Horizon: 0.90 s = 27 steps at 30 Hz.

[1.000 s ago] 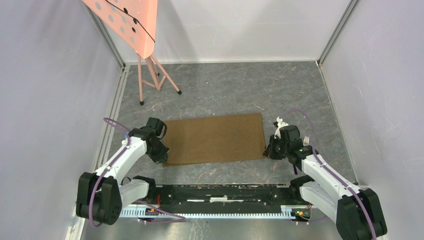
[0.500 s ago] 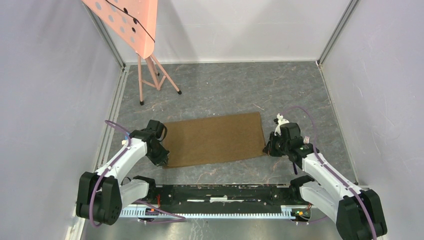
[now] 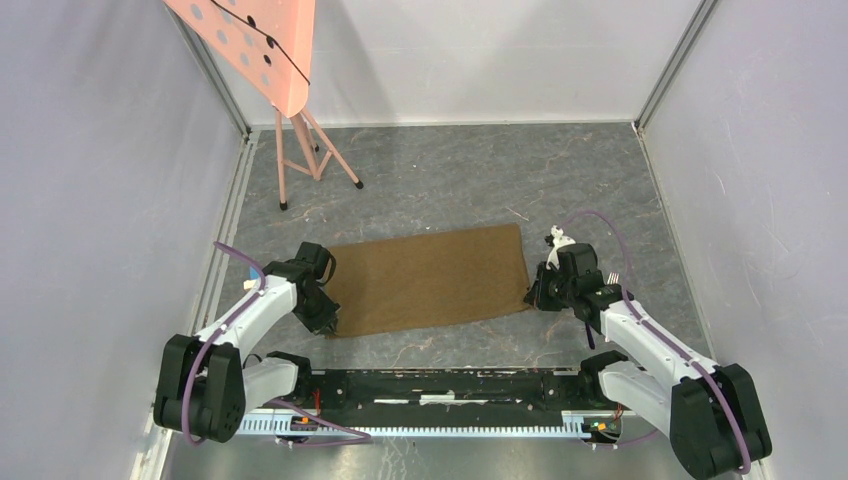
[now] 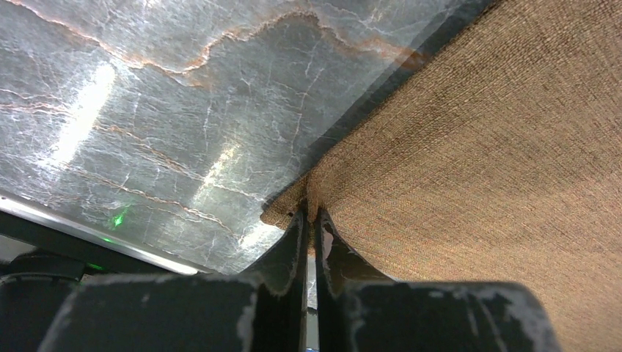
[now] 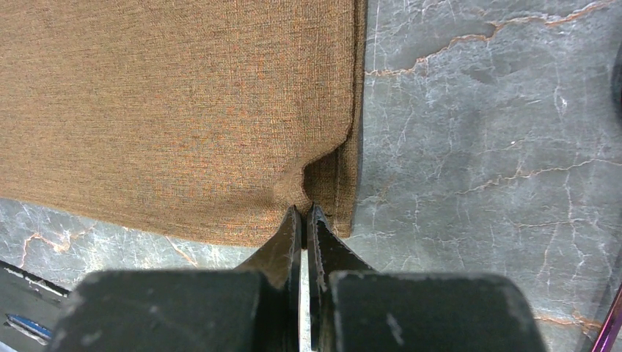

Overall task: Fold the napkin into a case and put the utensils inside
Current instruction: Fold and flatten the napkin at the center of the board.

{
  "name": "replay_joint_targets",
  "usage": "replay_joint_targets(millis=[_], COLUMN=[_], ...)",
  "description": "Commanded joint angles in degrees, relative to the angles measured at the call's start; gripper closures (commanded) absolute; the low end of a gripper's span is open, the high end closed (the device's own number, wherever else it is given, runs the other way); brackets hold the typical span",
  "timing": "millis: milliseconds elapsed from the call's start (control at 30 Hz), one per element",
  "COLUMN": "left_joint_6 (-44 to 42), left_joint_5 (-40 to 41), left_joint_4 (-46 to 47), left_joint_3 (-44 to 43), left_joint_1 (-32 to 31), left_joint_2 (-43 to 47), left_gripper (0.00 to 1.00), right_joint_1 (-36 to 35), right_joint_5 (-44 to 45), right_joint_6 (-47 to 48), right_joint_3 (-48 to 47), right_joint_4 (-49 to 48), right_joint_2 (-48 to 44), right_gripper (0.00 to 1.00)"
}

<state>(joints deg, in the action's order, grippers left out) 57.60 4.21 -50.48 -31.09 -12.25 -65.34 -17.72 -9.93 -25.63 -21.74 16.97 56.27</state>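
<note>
a: where does the napkin (image 3: 430,278) lie?

b: flat on the grey marbled table (image 3: 480,170), in the near half, between the two arms. its long edges run left to right, and the far edge is slightly tilted.

a: and the pincers?

b: the left gripper (image 4: 309,220) is pinched tight on the near left corner, with the cloth puckered up between the jaws. the right gripper (image 5: 304,216) is pinched just as tight on the near right corner, where the cloth buckles into a small dip beside the jaws.

a: room to move?

b: the table runs on well beyond the far edge to the back wall (image 3: 480,60), with a strip of stone on either side. a pink stand (image 3: 300,150) has its legs at the far left, well apart from the cloth. the near edge lies close to the arms' base rail (image 3: 450,385).
</note>
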Motion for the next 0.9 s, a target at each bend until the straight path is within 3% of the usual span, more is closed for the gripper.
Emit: replay_joint_targets(millis=[0, 200, 267, 467, 633, 733, 867], left_joint_6=[1.85, 1.57, 1.55, 1.94, 0.96, -2.27, -6.59], left_joint_5=[1.22, 1.48, 1.51, 0.26, 1.17, -1.08, -9.72], left_joint_4=[0.5, -0.03, -1.01, -5.8, -9.19, -4.87, 10.15], left_joint_3=[0.15, -0.94, -1.29, -3.16, -6.78, -8.12, -6.86], left_joint_1=[0.13, 0.12, 0.12, 0.12, 0.09, 0.12, 0.22], left_joint_2=[0.33, 1.29, 1.73, 6.66, 12.37, 13.18, 9.91], left_gripper=[0.91, 0.83, 0.76, 0.52, 0.23, 0.11, 0.06], right_joint_1=[0.15, 0.16, 0.15, 0.18, 0.19, 0.16, 0.16], right_joint_5=[1.77, 1.25, 1.2, 1.63, 3.26, 0.15, -8.53], right_joint_6=[0.84, 1.05, 1.47, 4.8, 8.45, 9.39, 6.7], right_joint_3=[-0.24, 0.71, 0.81, -1.0, -5.5, -6.76, -8.73], right_joint_4=[-2.6, -2.47, -1.84, 1.87, 4.57, 0.05, -11.54], right_joint_2=[-0.04, -0.4, -0.58, -2.78, -4.63, -3.22, 3.65], right_gripper=[1.0, 1.0, 0.98, 0.64, 0.34, 0.18, 0.09])
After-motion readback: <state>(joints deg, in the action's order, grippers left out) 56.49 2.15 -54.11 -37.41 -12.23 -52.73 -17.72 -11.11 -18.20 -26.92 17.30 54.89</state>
